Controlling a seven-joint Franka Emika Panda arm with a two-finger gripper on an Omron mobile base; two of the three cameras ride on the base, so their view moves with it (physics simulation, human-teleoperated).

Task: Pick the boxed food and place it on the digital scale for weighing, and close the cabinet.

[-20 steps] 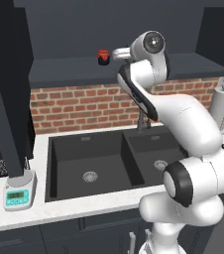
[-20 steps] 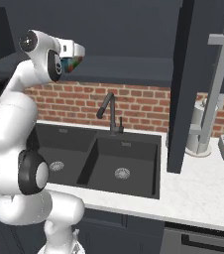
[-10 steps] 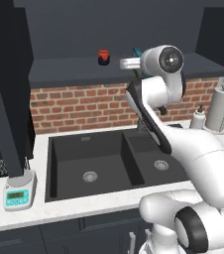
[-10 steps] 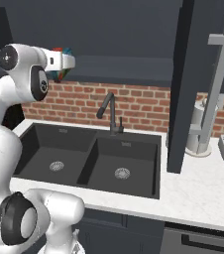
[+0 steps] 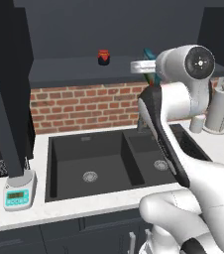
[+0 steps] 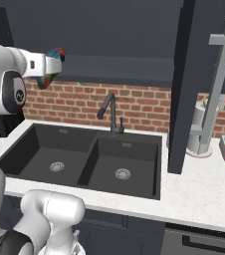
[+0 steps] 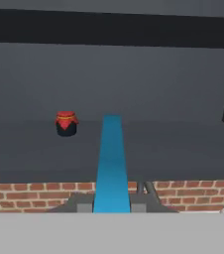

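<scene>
While the tool [image 7: 112,207] stays clamped on the boxed food [image 7: 112,163] above the sink [image 5: 109,163], a red-lidded jar [image 5: 103,57] sits on the cabinet shelf [image 5: 69,69]; the digital scale [image 5: 19,191] waits at the counter's [image 5: 59,211] left front edge.

The arm [image 5: 183,163] is a run of glossy white, rounded shells, fat as bolsters near the base and slimmer higher up. Dark charcoal bands show where the segments meet, one long black strip running down the side of the middle link. The big round joint housing [image 5: 199,62] near the top carries a dark grey disc cap with a small pale dot at its centre. In the right base view another joint [image 6: 16,94] shows the same dark ring set into white casing.
</scene>
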